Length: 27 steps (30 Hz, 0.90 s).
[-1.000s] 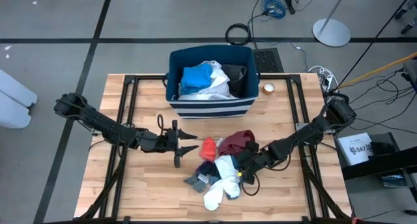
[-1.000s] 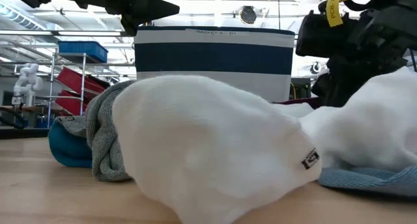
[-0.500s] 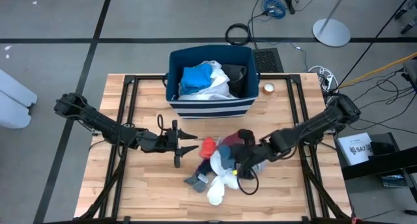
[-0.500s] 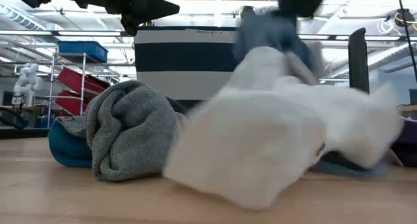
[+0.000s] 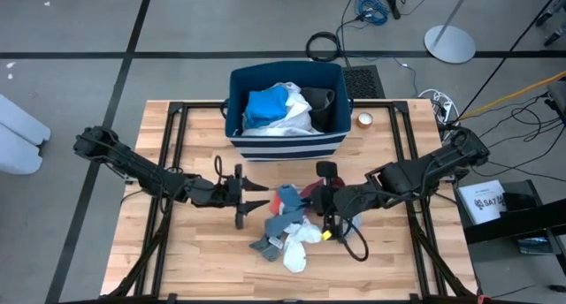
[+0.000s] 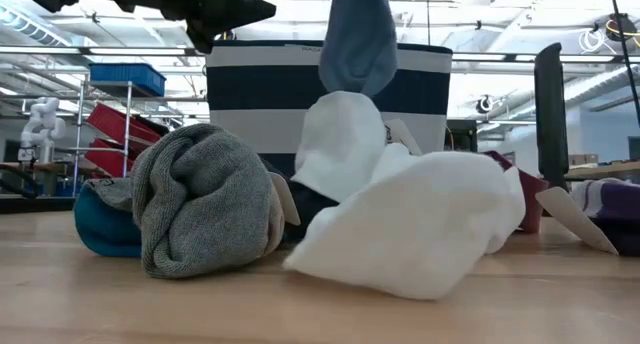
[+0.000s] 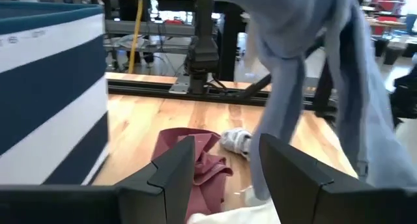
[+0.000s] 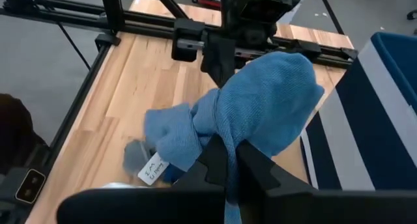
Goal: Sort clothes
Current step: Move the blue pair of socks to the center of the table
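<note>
Bin, navy with white stripes, stood at the table's far side, already holding blue and white pieces. Pile of clothes lay mid-table before it: white piece, rolled grey piece, maroon piece. We noted the right gripper above the pile, fingers pinched on a blue-grey cloth that hung limp. We judged everything light, soft and prone to snagging neighbours; best gripped at a bunched fold. Left gripper hovered beside the pile, fingers spread, empty.
</note>
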{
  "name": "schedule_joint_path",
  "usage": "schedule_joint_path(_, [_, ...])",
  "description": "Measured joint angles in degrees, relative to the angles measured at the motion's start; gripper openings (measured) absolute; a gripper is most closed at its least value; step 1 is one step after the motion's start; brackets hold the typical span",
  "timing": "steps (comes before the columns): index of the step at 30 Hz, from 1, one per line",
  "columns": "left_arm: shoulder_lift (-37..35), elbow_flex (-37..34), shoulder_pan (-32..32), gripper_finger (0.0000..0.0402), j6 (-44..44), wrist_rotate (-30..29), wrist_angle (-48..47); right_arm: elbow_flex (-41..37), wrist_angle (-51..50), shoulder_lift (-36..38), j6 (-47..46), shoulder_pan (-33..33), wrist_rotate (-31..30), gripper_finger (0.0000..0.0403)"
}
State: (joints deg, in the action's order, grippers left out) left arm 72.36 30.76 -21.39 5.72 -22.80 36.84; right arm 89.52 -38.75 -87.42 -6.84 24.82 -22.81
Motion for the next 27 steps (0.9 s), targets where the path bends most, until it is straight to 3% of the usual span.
schedule_joint_path(17, [0.00,0.02,0.00,0.0180,0.06,2.56,0.19,0.00,-1.22,-0.33,-1.43,0.02,0.17,0.0002])
schedule_joint_path(23, [0.00,0.02,0.00,0.0180,1.46,9.76,9.34,0.00,5.11,-0.33,1.78,0.02,0.43,0.0002])
schedule_joint_path(27, [0.00,0.07,0.00,0.0180,1.51,10.74,13.90,0.00,7.79,-0.33,3.26,0.02,1.76,0.0002])
